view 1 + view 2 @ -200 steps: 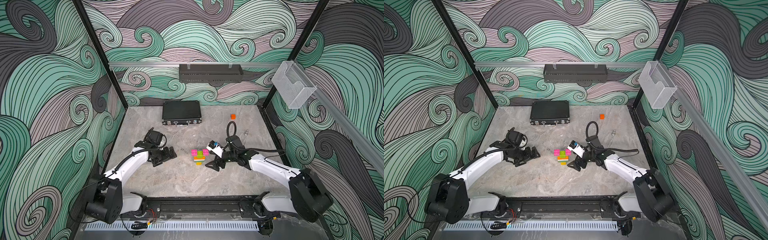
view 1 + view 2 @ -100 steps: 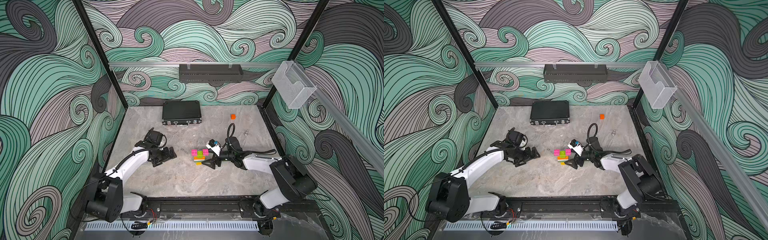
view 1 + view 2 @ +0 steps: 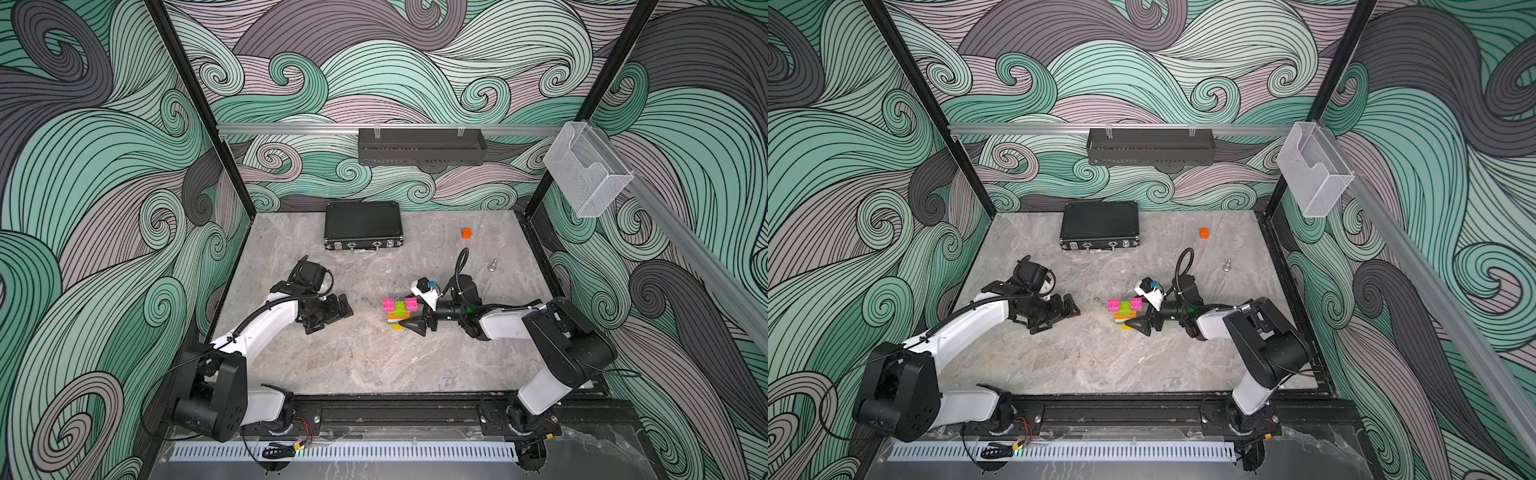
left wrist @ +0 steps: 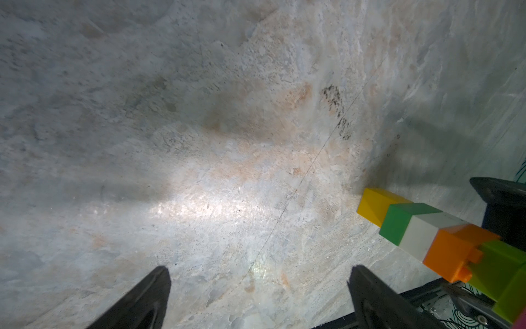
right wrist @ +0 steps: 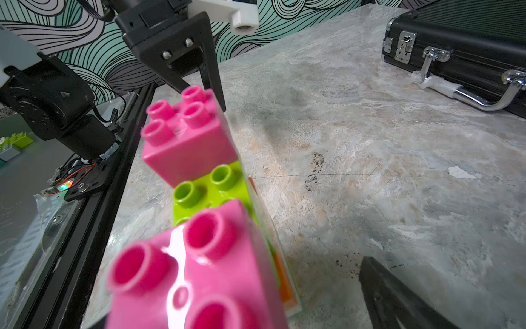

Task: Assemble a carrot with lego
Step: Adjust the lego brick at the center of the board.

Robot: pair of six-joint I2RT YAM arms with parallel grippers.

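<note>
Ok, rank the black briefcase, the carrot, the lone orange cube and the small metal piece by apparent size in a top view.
1. black briefcase
2. carrot
3. lone orange cube and small metal piece: both tiny, too alike to rank.

The carrot (image 3: 398,312) stands upright near the middle of the worktop (image 3: 374,365), narrow end down, wide end up. The right pincer (image 3: 409,314) sits just beside it on the right. The left pincer (image 3: 345,309) rests on the left, apart from it. Behind them, by the back wall, lies the briefcase (image 3: 362,224). A lone cube (image 3: 466,233) sits to its right, with a small metal piece (image 3: 492,266) nearer the front and further right.
</note>
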